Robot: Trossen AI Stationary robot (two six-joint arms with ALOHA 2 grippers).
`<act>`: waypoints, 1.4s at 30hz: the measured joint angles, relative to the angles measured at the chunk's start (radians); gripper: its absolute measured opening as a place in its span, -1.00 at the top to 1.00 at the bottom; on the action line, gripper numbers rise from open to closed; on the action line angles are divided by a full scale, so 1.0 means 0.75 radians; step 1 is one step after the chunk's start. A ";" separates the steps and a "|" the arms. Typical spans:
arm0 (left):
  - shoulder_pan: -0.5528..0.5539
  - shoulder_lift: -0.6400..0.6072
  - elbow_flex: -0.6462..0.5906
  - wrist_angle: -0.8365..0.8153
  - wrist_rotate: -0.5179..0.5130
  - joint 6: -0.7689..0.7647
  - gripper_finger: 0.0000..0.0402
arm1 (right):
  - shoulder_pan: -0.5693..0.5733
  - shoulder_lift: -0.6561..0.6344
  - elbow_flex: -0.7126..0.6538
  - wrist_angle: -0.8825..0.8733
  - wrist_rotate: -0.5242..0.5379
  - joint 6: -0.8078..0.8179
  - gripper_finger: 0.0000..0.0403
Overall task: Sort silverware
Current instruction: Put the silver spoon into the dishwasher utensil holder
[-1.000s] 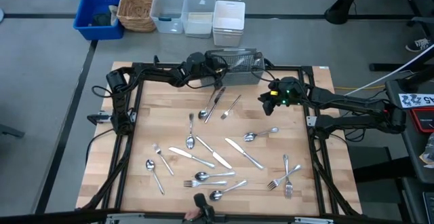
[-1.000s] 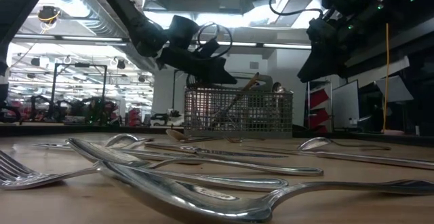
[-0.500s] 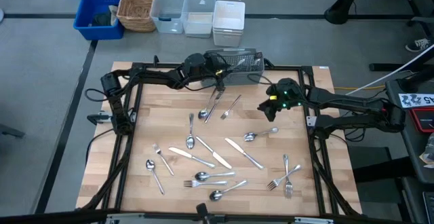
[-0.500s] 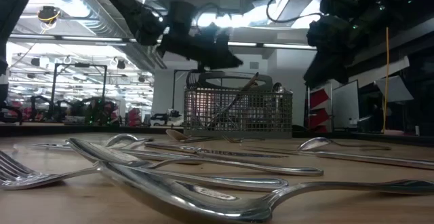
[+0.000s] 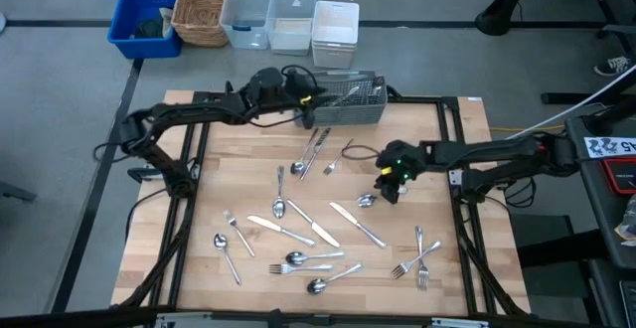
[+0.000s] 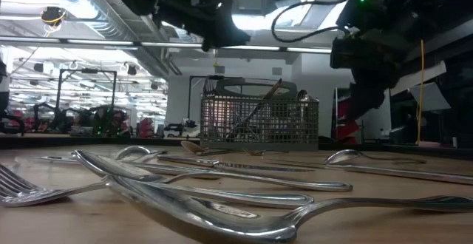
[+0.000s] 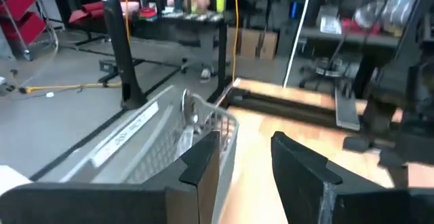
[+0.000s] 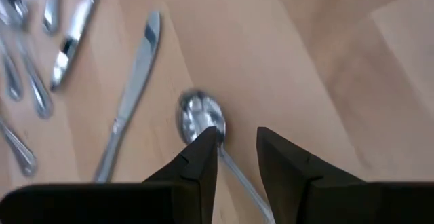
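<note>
Several pieces of silverware lie scattered flat on the wooden table (image 5: 437, 268): forks, spoons and knives. A grey wire-mesh basket (image 5: 348, 97) stands at the far edge, with a few handles (image 6: 272, 96) sticking up out of it. My left gripper (image 5: 306, 96) hovers open and empty above the basket's left end (image 7: 169, 136). My right gripper (image 5: 386, 189) points steeply down, open, over a spoon (image 5: 368, 201). The spoon's bowl (image 8: 200, 115) lies just ahead of the fingertips. Its handle runs under the gap between the fingers.
Beyond the far edge stand a blue bin (image 5: 144, 20), a wicker basket (image 5: 199, 10), two clear tubs (image 5: 268, 15) and a white tub (image 5: 335, 30). Black frame rails (image 5: 189, 179) run along the table's sides. A knife (image 8: 132, 81) lies close to the spoon.
My left gripper has risen from just above the basket and drawn back a little toward the table's left. My right gripper has swung toward the near side, sunk and tipped downward, and now stands over the spoon. The silverware has stayed put.
</note>
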 joint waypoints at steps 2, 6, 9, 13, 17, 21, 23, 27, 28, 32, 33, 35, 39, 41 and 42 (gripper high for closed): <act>0.000 -0.034 0.000 -0.103 0.000 0.023 0.40 | 0.041 0.039 0.000 -0.001 0.024 0.000 0.48; 0.001 -0.076 0.000 -0.272 0.000 0.050 0.40 | 0.106 0.118 0.000 0.002 0.034 0.000 0.48; 0.001 -0.087 0.000 -0.358 0.000 0.058 0.40 | 0.143 0.175 0.000 0.002 0.035 0.000 0.48; 0.001 -0.087 0.000 -0.425 0.000 0.057 0.40 | 0.179 0.242 0.000 0.008 0.113 -0.001 0.48; 0.001 -0.087 0.000 -0.463 0.000 0.054 0.40 | 0.186 0.301 0.000 0.012 0.186 -0.001 0.48; 0.001 -0.087 0.000 -0.490 0.000 0.054 0.40 | 0.184 0.339 0.005 0.016 0.215 -0.001 0.48; 0.001 -0.087 0.000 -0.495 0.000 0.054 0.40 | 0.184 0.349 0.005 0.024 0.224 -0.001 0.48; 0.001 -0.087 0.000 -0.529 0.000 0.047 0.40 | 0.183 0.354 0.001 0.061 0.237 -0.001 0.61; 0.001 -0.087 0.000 -0.534 0.000 0.039 0.40 | 0.183 0.355 0.000 0.075 0.243 -0.001 0.67; 0.001 -0.087 0.000 -0.603 0.000 -0.006 0.40 | 0.182 0.356 0.000 0.120 0.253 0.015 0.92; 0.001 -0.088 0.000 -0.630 0.002 -0.013 0.40 | 0.182 0.357 0.000 0.130 0.253 0.020 0.94; 0.001 -0.090 0.000 -0.682 0.015 -0.015 0.40 | 0.182 0.358 0.000 0.150 0.254 0.045 0.92; 0.001 -0.090 0.000 -0.809 0.018 -0.016 0.40 | 0.182 0.361 0.006 0.179 0.254 0.083 0.87; 0.001 -0.090 0.000 -0.861 0.020 -0.016 0.40 | 0.182 0.363 0.023 0.187 0.254 0.084 0.91; 0.001 -0.090 0.000 -0.889 0.020 -0.017 0.40 | 0.182 0.363 0.036 0.189 0.255 0.084 0.94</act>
